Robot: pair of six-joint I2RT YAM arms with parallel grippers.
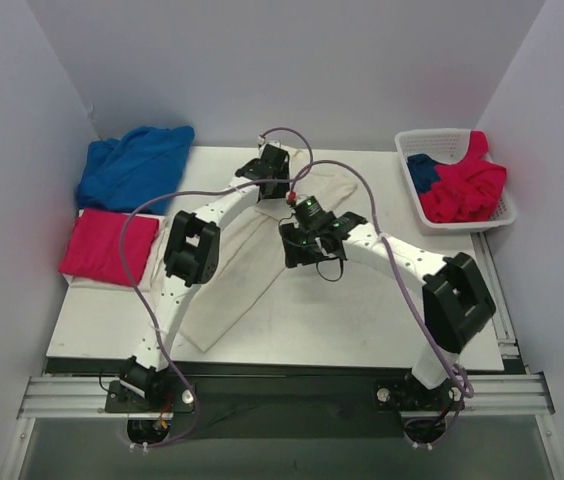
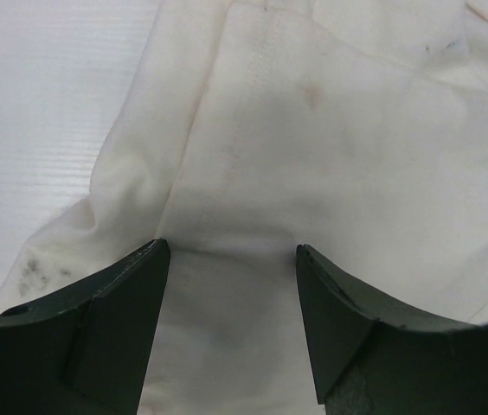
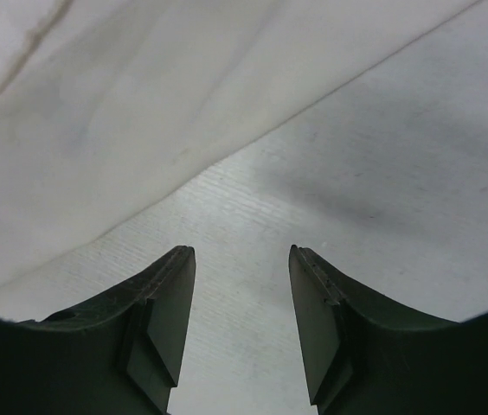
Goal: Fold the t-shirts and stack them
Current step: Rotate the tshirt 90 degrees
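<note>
The cream-white shirt (image 1: 230,292) lies spread on the middle of the table (image 1: 362,320), as a long band that runs from the far edge toward the near-left corner. The left gripper (image 1: 274,178) is low over the far end of this shirt, close to the middle of the far edge of the table. In the left wrist view its jaws stand apart with nothing between them, and the wrinkled cloth (image 2: 330,147) is directly under and ahead of the left gripper (image 2: 231,251); whether the fingers touch the cloth I cannot tell. The right gripper (image 1: 302,252) is at the right side of the shirt, near the centre of the table. Its jaws are also apart and empty; in the right wrist view the right gripper (image 3: 240,251) is over bare table (image 3: 382,173), and the straight edge of the shirt (image 3: 97,112) passes just ahead of it, to the left. A crumpled blue shirt (image 1: 132,165) lies at the far-left corner, and a folded pink shirt (image 1: 110,248) lies at the left edge. The basket (image 1: 432,135) at the far-right corner holds a red-pink garment (image 1: 467,185) and a dark blue garment (image 1: 422,172).
</note>
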